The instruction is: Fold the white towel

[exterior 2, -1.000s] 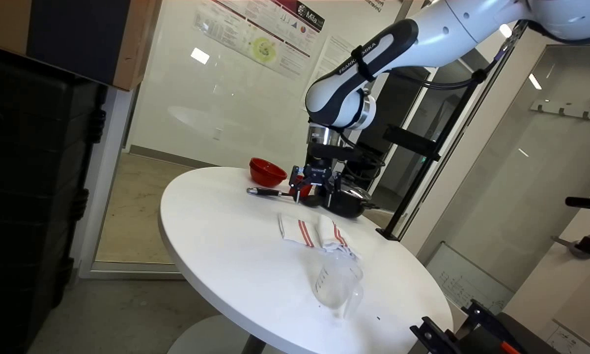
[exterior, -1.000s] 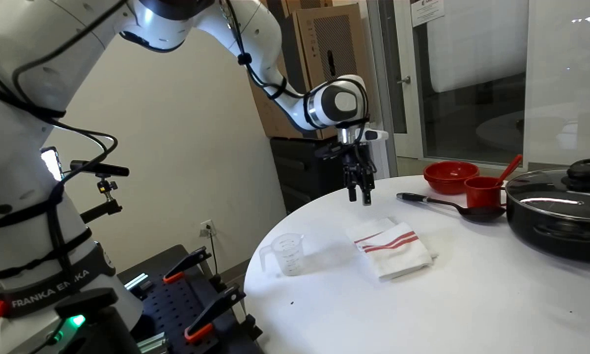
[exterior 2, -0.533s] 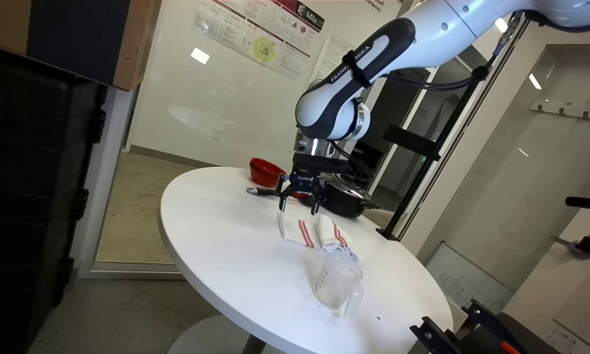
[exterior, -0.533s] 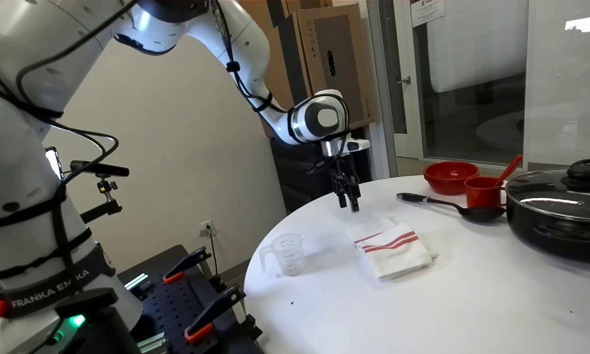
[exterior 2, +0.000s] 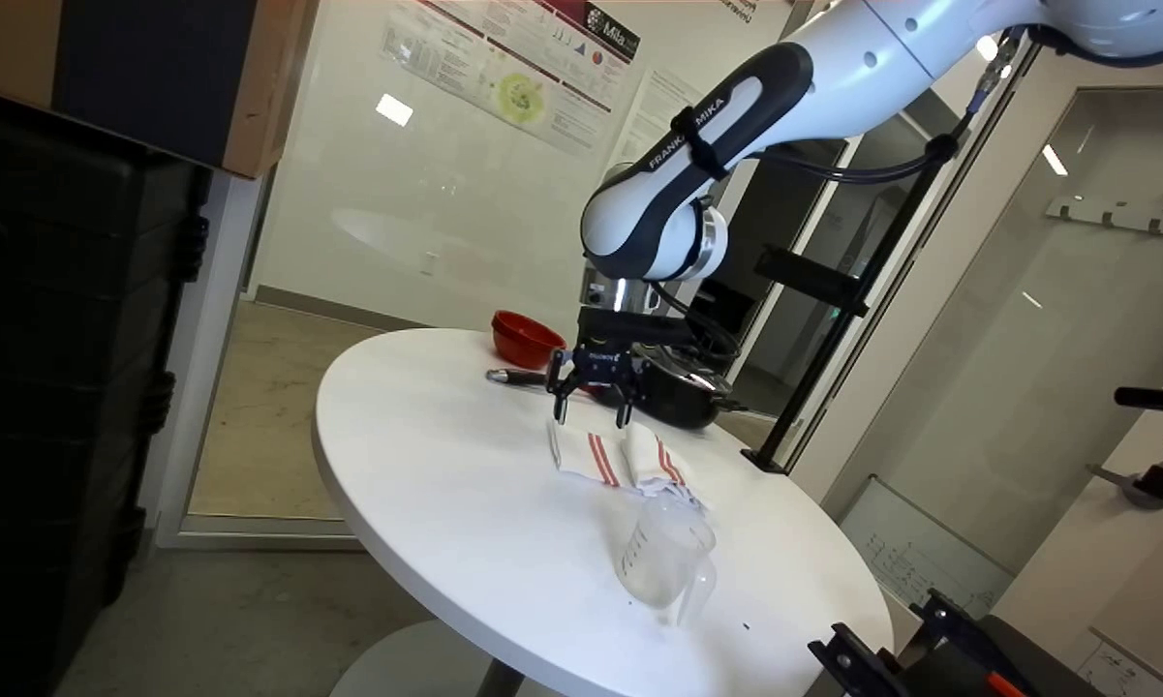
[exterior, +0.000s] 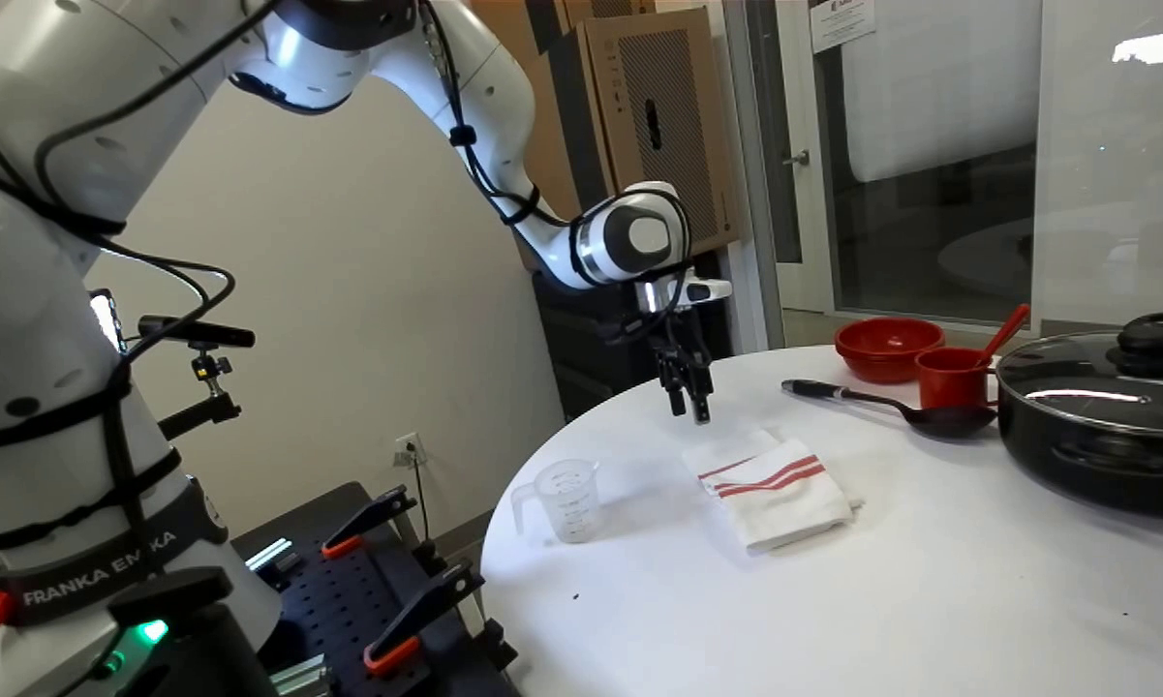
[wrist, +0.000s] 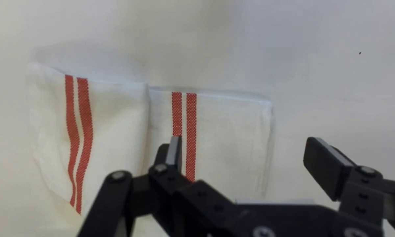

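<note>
The white towel (exterior: 792, 503) lies on the round white table, folded into a small bundle with red stripes. It also shows in an exterior view (exterior 2: 581, 453). In the wrist view the towel (wrist: 232, 131) shows two striped panels side by side, the left one raised along its edge and creased. My gripper (exterior: 689, 416) is open and empty, above the towel's far side; it also shows in an exterior view (exterior 2: 593, 420). In the wrist view the gripper (wrist: 244, 144) has one finger over the right panel's stripes and the other past the towel's right edge.
A clear measuring jug (exterior: 569, 501) stands near the towel. A black ladle (exterior: 939, 418), red bowls (exterior: 889, 348), a red mug (exterior: 951, 378) and a black lidded pan (exterior: 1104, 436) stand on the other side. The table edge (exterior 2: 426, 590) curves around.
My open gripper has moved down and sideways over the towel, away from the pan, mostly in the earlier half second. Since then it has sunk only slightly. The towel has not moved.
</note>
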